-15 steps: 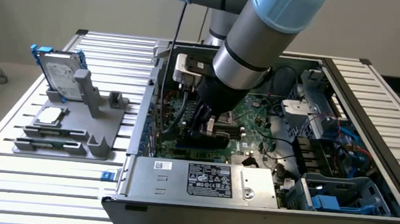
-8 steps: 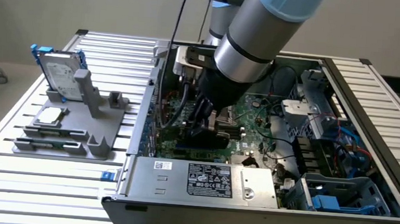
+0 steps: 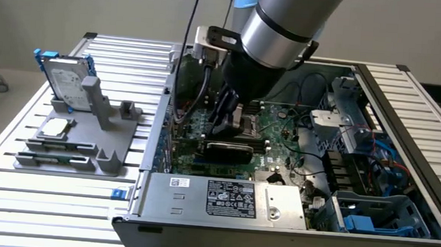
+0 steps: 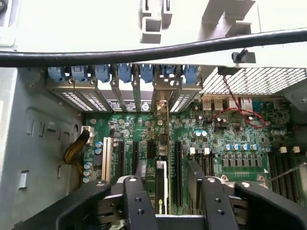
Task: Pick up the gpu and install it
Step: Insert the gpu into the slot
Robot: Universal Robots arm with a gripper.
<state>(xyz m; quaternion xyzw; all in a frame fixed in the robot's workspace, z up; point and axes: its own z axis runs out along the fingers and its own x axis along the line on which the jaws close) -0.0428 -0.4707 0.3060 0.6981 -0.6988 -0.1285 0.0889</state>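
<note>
Wrist view, nearest first: two black finger pads point(image 4: 139, 206) of the jaws, w/ the gpu point(image 4: 162, 191) between them, seen edge-on as a thin dark card standing upright over the motherboard point(image 4: 225, 143). Jaws look still open around the card, pads flanking it on both sides. Card's bottom edge sits right at the black expansion slots point(image 4: 178, 167); can't tell if it's seated in one or just above. Further back are the blue slot clips point(image 4: 124, 72) & perforated slot covers along the rear of the case, then a thick black cable point(image 4: 144, 50) crossing the frame.

Exterior view gives the bigger pic: near edge is the PSU point(image 3: 224, 197) inside the open pc case point(image 3: 149, 153), which sits on a slatted tabletop point(image 3: 47, 205). Silver arm point(image 3: 288, 18) reaches down into the case, gripper point(image 3: 229, 109) low over the board. Card itself is visible just below the gripper here.

On the exterior view's left, well apart from the case, is a grey parts holder point(image 3: 89, 144) w/ a hard drive point(image 3: 64, 79) in a blue frame standing upright, a cpu point(image 3: 55, 128) lying flat, & memory sticks point(image 3: 53, 159) in front.
</note>
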